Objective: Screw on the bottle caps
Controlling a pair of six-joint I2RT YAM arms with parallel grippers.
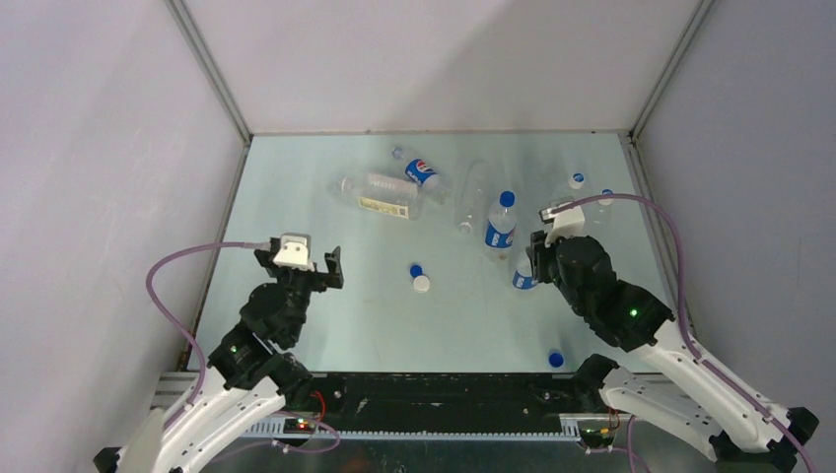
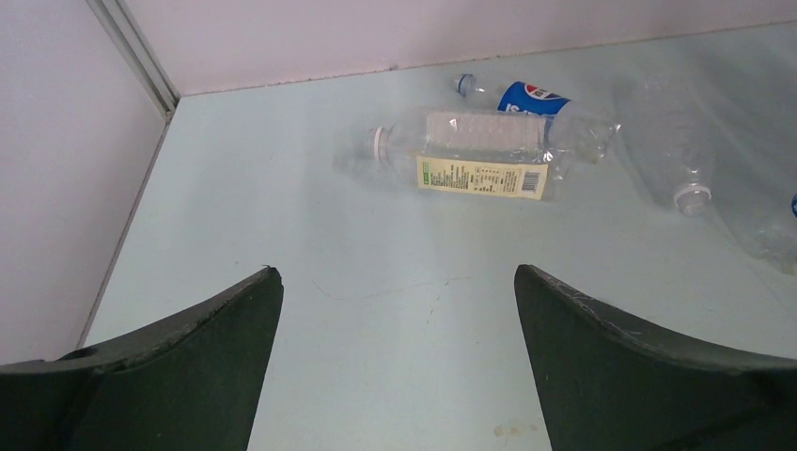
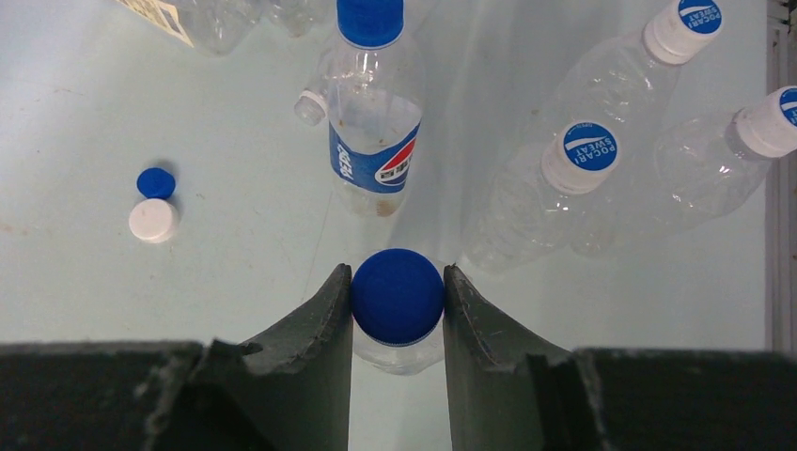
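Cap (image 3: pixel 398 296), blue, round, smooth plastic, faces straight up at the right wrist camera. It sits on the neck of a clear bottle (image 3: pixel 399 359) that stands upright on the pale, smooth desk (image 3: pixel 235 272), long axis vertical. The right jaws, dark and curved, are pinched narrow on this cap, one touching each side of its rim, so the cap lies dead centre between them with the bottle's body below. Just beyond stands a blue-labelled bottle (image 3: pixel 374 113) with its own blue cap on. To the right are three crinkled clear bottles (image 3: pixel 526 202) topped with white-and-blue caps. Left of the jaws and well apart, a loose blue cap (image 3: pixel 155 182) and a white cap (image 3: pixel 152 221) lie flat, touching each other. The left jaws stand wide apart over bare desk, holding nothing. Beyond them a pale-labelled bottle (image 2: pixel 470 155) lies on its side, its white-ringed neck pointing left.
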